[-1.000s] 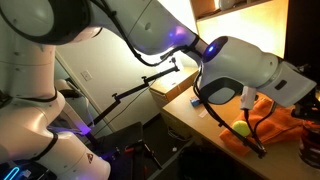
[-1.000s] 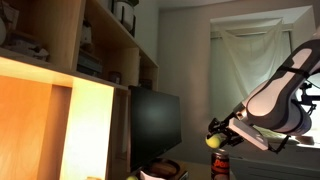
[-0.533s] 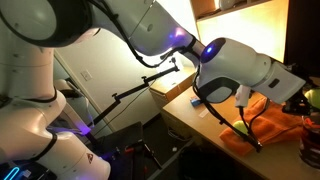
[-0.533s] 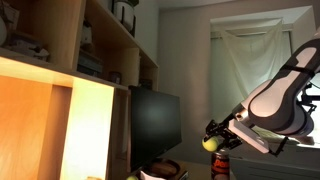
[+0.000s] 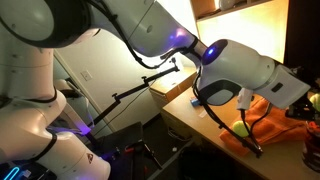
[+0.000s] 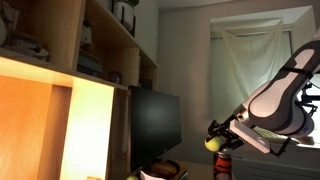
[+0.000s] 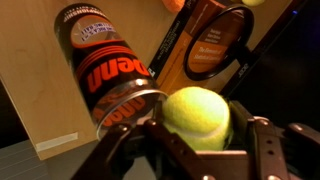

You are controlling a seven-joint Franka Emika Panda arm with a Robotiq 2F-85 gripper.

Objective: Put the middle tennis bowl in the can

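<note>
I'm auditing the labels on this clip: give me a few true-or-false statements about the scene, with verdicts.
1. The gripper is shut on a yellow-green tennis ball. True.
2. The tennis ball sits inside the can. False: it is outside the can, between the gripper's fingers.
3. The can is dark reddish-brown with lettering on its side. True.
4. The monitor in an exterior view shows a bright picture. False: its screen is dark.
</note>
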